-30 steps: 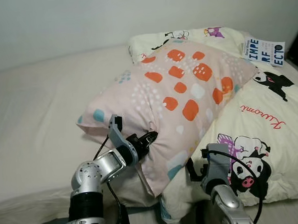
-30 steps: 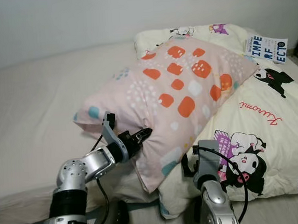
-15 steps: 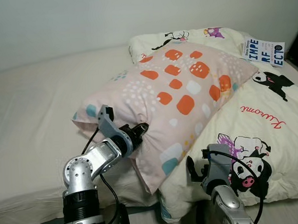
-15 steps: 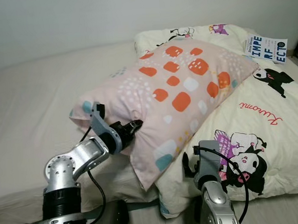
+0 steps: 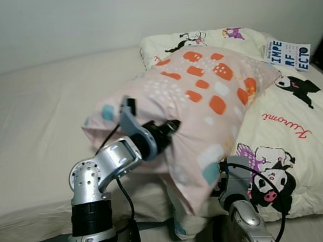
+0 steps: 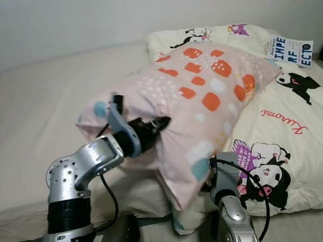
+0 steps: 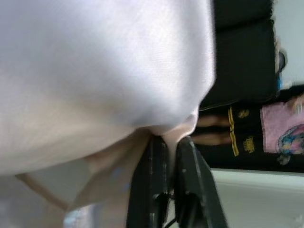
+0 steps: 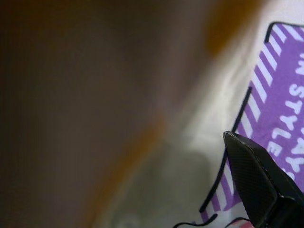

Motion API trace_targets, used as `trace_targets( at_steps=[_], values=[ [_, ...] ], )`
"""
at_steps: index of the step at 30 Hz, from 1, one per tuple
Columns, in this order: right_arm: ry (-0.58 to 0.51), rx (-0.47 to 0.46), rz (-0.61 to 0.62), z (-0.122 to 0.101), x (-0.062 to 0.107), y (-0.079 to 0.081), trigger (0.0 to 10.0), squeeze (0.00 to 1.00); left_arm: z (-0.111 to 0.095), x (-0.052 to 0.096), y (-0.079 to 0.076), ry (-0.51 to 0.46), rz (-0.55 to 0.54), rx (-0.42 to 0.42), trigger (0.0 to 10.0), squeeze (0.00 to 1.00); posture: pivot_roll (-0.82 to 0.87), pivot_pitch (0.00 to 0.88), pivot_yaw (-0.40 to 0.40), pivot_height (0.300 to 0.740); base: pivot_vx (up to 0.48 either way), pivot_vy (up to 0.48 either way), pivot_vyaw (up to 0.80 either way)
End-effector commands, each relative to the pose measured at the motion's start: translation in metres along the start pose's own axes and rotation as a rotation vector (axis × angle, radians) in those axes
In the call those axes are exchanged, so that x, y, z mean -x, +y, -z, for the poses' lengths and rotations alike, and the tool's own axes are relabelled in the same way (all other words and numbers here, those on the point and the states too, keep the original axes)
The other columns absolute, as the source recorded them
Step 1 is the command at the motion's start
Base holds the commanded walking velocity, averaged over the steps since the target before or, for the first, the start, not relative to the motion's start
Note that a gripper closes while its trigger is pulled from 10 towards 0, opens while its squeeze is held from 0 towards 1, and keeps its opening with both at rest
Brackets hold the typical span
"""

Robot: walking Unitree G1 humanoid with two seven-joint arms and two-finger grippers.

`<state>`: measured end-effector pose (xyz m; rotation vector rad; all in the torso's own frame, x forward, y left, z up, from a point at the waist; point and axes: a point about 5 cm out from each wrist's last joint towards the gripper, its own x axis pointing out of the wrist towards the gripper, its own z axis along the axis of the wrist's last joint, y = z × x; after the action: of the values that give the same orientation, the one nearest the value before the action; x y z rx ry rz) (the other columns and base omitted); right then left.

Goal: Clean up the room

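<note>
A pink pillow (image 5: 203,91) with orange, white and teal patches lies across the bed, leaning on a cream cartoon-print pillow (image 5: 292,130). My left gripper (image 5: 171,129) is shut on a fold of the pink pillow's near edge and holds that edge raised off the mattress. The left wrist view has the two black fingers (image 7: 154,161) pressed together with pink fabric (image 7: 95,71) pinched between them. The pillow's lower corner (image 5: 200,189) droops down in front of my right gripper (image 5: 233,178), which sits low against the cartoon pillow's purple print (image 8: 280,95).
A beige sheet (image 5: 36,116) covers the mattress to the left, up to a pale wall (image 5: 91,21). A white book with blue letters (image 5: 288,55) rests at the far right on the cream pillows. The bed's front edge (image 5: 31,225) runs just before my arms.
My left gripper has swung right and upward with the pink pillow's edge, bunching the pillow. Its lower corner now hangs over my right gripper. The right arm has stayed put.
</note>
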<state>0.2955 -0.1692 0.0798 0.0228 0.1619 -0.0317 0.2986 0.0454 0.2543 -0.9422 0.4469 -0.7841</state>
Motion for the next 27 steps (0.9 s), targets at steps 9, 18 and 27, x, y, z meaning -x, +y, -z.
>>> trace_targets(
  at_steps=[9,18,27],
  values=[
    [0.039,-0.004,-0.011,0.011,0.002,0.003,10.0,0.00,0.057,-0.016,-0.037,0.212,0.157,-0.085,10.0,0.00,0.03,0.295,0.093,0.582,0.000,0.000,0.00],
    [0.056,-0.055,-0.113,0.014,0.007,0.015,10.0,0.00,0.037,0.024,-0.041,0.194,0.376,-0.455,10.0,0.00,0.02,0.287,0.098,0.582,0.000,0.000,0.00],
    [0.083,-0.107,-0.333,0.022,0.048,0.036,10.0,0.00,-0.001,0.065,-0.013,0.052,0.261,-0.668,10.0,0.00,0.02,0.278,0.087,0.582,0.000,0.000,0.00]
  ],
)
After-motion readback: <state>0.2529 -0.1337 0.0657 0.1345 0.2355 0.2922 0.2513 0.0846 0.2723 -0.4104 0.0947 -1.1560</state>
